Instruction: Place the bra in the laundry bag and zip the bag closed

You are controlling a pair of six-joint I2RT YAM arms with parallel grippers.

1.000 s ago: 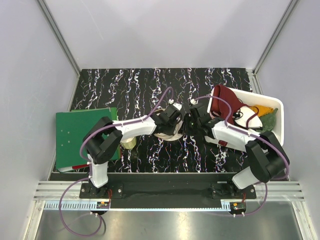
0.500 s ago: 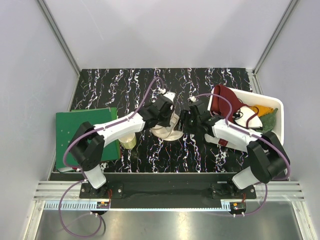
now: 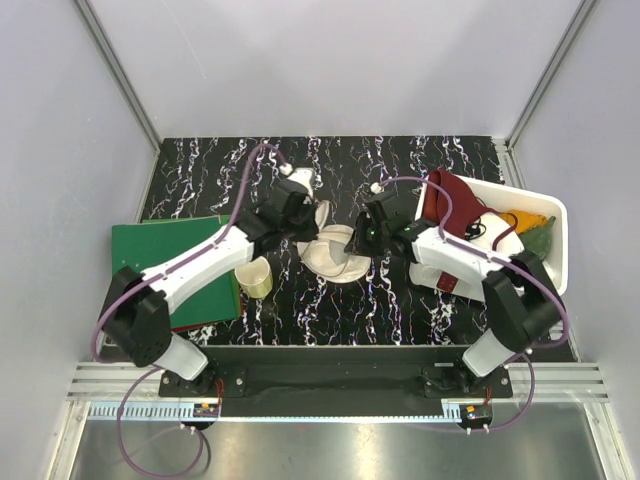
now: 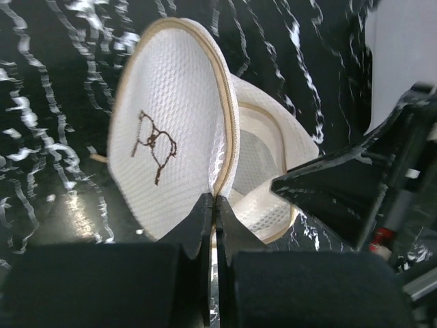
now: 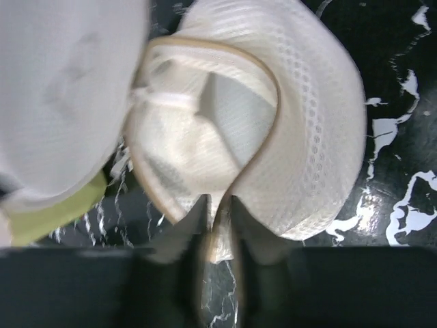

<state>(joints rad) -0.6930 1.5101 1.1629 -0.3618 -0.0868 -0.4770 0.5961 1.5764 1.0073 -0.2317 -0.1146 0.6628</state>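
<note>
The laundry bag (image 3: 335, 258), a cream mesh pouch, lies mid-table with its mouth pulled open. My left gripper (image 3: 308, 222) is shut on the zipper rim of the upper flap (image 4: 171, 123), which stands raised and shows a small brown mark. From the right, my right gripper (image 3: 362, 240) pinches the lower rim of the laundry bag (image 5: 314, 137) between its narrow-set fingers (image 5: 205, 208). The inside of the bag shows only pale mesh. The maroon bra (image 3: 450, 198) hangs over the left end of a white bin, apart from both grippers.
The white bin (image 3: 556, 215) at the right also holds an orange cloth (image 3: 526, 220) and a green cloth (image 3: 536, 243). A green board (image 3: 165, 262) lies at the left, with a small cream-yellow cup (image 3: 255, 278) beside it. The table top is black marble pattern.
My left arm has swung left and farther away, drawing the bag's upper flap up and open. My right gripper shifted left, staying nearly shut on the bag's opposite rim.
</note>
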